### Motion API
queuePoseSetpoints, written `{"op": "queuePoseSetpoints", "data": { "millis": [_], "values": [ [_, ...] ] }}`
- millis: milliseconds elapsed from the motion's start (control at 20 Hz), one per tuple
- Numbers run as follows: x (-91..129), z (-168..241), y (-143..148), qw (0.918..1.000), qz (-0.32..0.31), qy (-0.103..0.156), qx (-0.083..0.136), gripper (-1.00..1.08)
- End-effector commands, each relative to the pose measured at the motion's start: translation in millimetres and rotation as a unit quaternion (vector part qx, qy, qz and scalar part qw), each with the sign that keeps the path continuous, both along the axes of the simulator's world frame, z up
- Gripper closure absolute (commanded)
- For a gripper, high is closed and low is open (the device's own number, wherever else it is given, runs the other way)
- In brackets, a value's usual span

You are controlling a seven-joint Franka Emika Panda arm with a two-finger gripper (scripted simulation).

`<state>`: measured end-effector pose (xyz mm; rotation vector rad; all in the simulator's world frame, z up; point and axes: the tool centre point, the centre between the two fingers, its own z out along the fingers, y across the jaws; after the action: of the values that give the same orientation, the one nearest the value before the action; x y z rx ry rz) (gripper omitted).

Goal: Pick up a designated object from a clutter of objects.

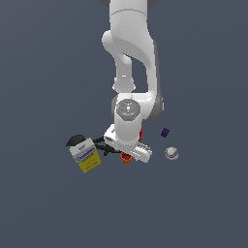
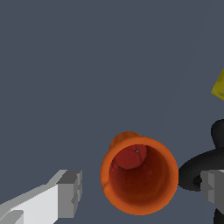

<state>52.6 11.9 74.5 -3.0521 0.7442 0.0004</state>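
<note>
The orange cup stands upright with its mouth facing the wrist camera, and lies between my two fingers. One grey fingertip and the other stand clear of its rim on either side. My gripper is open and empty. In the exterior view the white hand hangs low over the clutter, and the gripper is just above the orange cup, which peeks out under the hand. The darker red cup is mostly hidden behind the wrist.
A black clamp lies close beside the orange cup and shows in the wrist view. A white-blue-yellow box and a black rounded piece sit to the exterior view's left. A purple cube and a white ball sit to its right.
</note>
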Motion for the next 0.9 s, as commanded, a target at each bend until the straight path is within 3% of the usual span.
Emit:
{"op": "queuePoseSetpoints", "data": {
  "millis": [0, 450, 500, 850],
  "values": [
    [-0.8, -12.6, 0.0, 1.0000, -0.001, 0.000, 0.000, -0.92],
    [0.2, -36.6, 0.1, 1.0000, -0.001, 0.000, 0.000, -0.92],
    [0.2, -36.6, 0.1, 1.0000, -0.001, 0.000, 0.000, 1.08],
    [0.2, -36.6, 0.1, 1.0000, -0.001, 0.000, 0.000, 1.08]
  ]
}}
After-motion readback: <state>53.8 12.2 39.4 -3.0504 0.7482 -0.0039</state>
